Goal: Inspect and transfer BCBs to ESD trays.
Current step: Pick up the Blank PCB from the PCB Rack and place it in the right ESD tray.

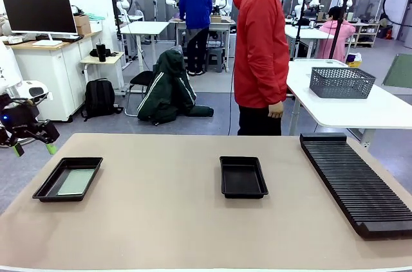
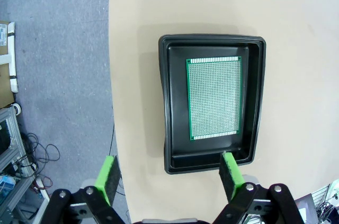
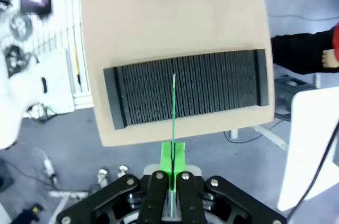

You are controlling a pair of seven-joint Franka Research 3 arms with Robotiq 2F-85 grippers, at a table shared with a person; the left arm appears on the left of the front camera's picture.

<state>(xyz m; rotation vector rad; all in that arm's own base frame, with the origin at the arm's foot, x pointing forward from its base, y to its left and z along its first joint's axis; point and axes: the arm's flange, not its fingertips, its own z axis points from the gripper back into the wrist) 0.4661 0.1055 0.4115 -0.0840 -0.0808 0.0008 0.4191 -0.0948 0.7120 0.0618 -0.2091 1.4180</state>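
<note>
An ESD tray lies at the table's left with one BCB flat on its floor. In the left wrist view that tray and its pale green board lie just ahead of my left gripper, which is open and empty. My left gripper hovers off the table's left edge. A second ESD tray, empty, sits mid-table. My right gripper is shut on another BCB, seen edge-on, high above the rack.
A long black slotted rack runs along the table's right side; it is also below my right gripper. A person in a red jacket stands at the far edge. A mesh basket rests on a white table behind.
</note>
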